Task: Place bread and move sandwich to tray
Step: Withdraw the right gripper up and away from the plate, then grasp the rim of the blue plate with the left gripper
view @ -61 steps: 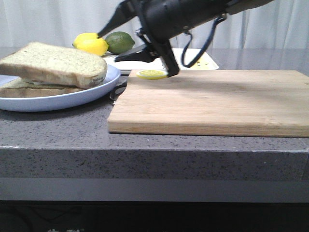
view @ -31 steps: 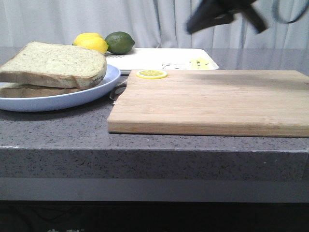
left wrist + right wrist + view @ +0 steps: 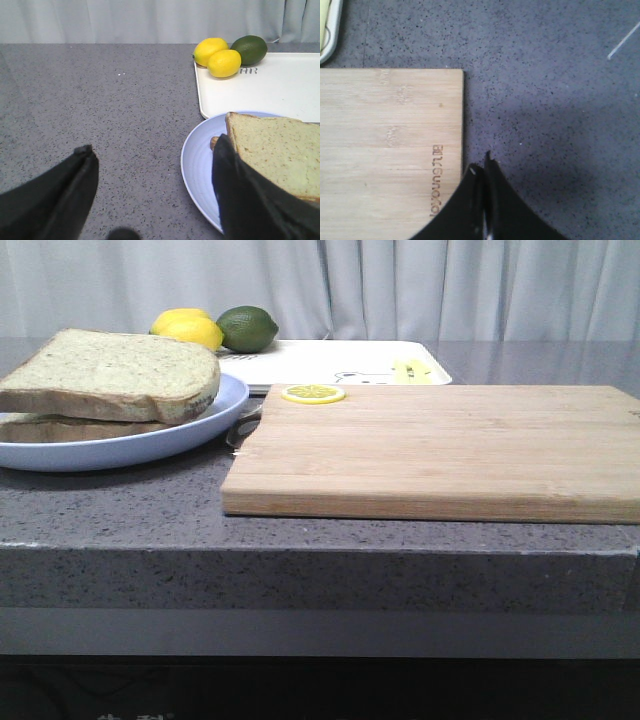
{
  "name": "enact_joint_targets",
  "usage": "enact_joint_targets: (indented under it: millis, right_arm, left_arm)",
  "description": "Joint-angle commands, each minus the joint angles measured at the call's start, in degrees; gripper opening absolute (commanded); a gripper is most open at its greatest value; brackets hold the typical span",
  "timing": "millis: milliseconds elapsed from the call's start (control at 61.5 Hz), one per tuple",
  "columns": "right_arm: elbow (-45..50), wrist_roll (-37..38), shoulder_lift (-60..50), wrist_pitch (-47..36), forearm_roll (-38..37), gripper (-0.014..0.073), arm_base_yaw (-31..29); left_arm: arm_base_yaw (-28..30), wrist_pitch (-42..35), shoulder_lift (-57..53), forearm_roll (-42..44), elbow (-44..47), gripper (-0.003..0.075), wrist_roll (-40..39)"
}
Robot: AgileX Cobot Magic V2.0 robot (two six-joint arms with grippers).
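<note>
A thick slice of bread (image 3: pixel 110 372) lies on top of a thinner slice on the round light-blue plate (image 3: pixel 160 445) at the left; no egg shows. It also shows in the left wrist view (image 3: pixel 280 155) on the plate (image 3: pixel 200 165). The white tray (image 3: pixel 340 362) lies behind the wooden cutting board (image 3: pixel 440 450), and shows in the left wrist view (image 3: pixel 270 90). My left gripper (image 3: pixel 152 155) is open and empty, one finger (image 3: pixel 235 185) over the plate's rim beside the bread. My right gripper (image 3: pixel 482 165) is shut and empty above the board's edge (image 3: pixel 395 150).
Two lemons (image 3: pixel 188 330) and a lime (image 3: pixel 248 327) sit at the tray's far left corner. A lemon slice (image 3: pixel 313 393) lies on the board's far left corner. Neither arm shows in the front view. Grey counter (image 3: pixel 100 100) lies left of the plate.
The right arm, which was over the board's far left corner, has risen up and right and left the front view. The bread, plate and lemon slice have not moved.
</note>
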Motion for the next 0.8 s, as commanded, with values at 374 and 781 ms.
enact_joint_targets:
  millis: [374, 781]
  right_arm:
    - [40.81, 0.01, -36.71, -37.56, 0.65, -0.006, 4.61]
    - [49.94, 0.07, -53.83, -44.94, 0.72, -0.006, 4.61]
  left_arm:
    - [-0.25, -4.33, 0.31, -0.36, -1.66, 0.0473, -0.07]
    - [-0.25, 6.72, 10.06, -10.31, -8.79, 0.0473, -0.5]
